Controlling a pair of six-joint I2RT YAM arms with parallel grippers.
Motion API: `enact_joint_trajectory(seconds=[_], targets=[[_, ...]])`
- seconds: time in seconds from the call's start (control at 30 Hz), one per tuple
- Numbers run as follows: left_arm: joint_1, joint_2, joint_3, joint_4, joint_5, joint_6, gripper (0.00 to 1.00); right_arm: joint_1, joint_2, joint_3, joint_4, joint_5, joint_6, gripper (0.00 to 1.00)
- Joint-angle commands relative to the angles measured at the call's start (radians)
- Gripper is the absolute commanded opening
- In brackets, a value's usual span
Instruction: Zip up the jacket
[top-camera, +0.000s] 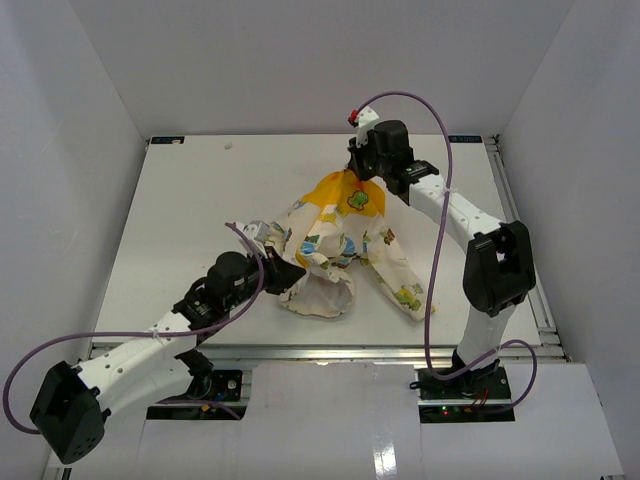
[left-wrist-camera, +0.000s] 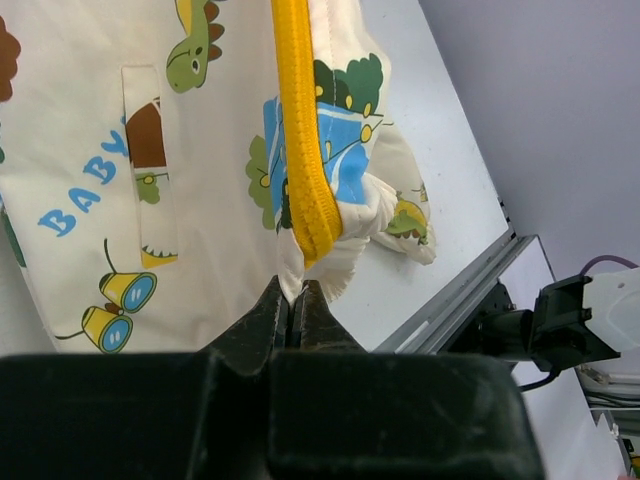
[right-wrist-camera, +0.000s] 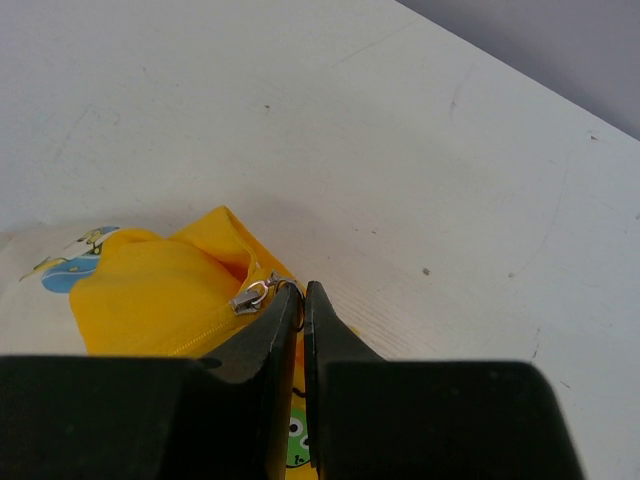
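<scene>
I see the jacket (top-camera: 345, 245) mid-frame, my left gripper (left-wrist-camera: 297, 300) pinching its bottom hem (left-wrist-camera: 318, 272) and my right gripper (right-wrist-camera: 303, 300) clamped on the zipper pull (right-wrist-camera: 250, 296) at the yellow collar (right-wrist-camera: 150, 290), so I judge zipping nearly done, needing only a final tug.

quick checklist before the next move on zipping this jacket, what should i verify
1. Hem grip: the left gripper is shut on the jacket at its bottom hem, beside the zipper's lower end: ok.
2. Lower zipper: the yellow zipper tape looks joined down to the hem: ok.
3. Slider position: the zipper slider sits up at the yellow collar: ok.
4. Pull held: the right gripper is shut, with the slider just beside one finger. Whether it holds the pull: cannot tell.
5. Fabric straight between the grippers: bunched in the top view: not ok.
</scene>
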Motion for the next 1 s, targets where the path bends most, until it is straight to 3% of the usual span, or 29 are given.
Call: enact_joint_trajectory(seconds=[0.0,0.13,0.2,0.3,0.37,0.4,0.53,0.7,0.77,0.8,0.9,0.97], targets=[[-0.016,0.074,-0.059,0.047,0.128,-0.037,0.15,-0.075,0.035,0.077,0.128,0.175,-0.073,0.08],[-0.015,0.145,-0.017,0.029,0.119,-0.021,0.49,-0.075,0.054,0.090,0.119,0.141,-0.085,0.08],[-0.015,0.148,0.009,0.006,0.130,-0.002,0.62,-0.075,0.060,0.103,0.103,0.092,-0.083,0.14],[-0.016,0.124,0.070,-0.073,0.120,0.020,0.85,-0.073,0.065,0.132,0.027,0.073,-0.086,0.35],[-0.016,0.092,0.099,-0.139,0.098,0.030,0.95,-0.072,0.052,0.145,-0.010,0.077,-0.085,0.47],[-0.015,0.074,0.118,-0.175,0.084,0.038,0.97,-0.070,0.042,0.147,-0.018,0.080,-0.083,0.51],[-0.015,0.044,0.200,-0.270,-0.002,0.064,0.98,-0.070,-0.023,0.170,-0.122,0.067,-0.058,0.82],[-0.012,0.104,0.275,-0.307,-0.130,0.099,0.98,-0.062,-0.166,0.081,-0.259,0.023,0.124,0.84],[-0.003,0.144,0.290,-0.299,-0.134,0.094,0.98,-0.039,-0.267,-0.093,-0.283,0.032,0.180,0.87],[0.000,0.156,0.290,-0.299,-0.134,0.089,0.98,-0.038,-0.269,-0.097,-0.284,0.033,0.181,0.87],[0.059,0.195,0.260,-0.205,-0.119,0.065,0.98,-0.020,-0.499,-0.467,-0.163,0.102,0.302,0.88],[0.141,0.229,0.264,-0.182,-0.122,0.051,0.97,-0.021,-0.568,-0.675,-0.085,0.136,0.337,0.88]])
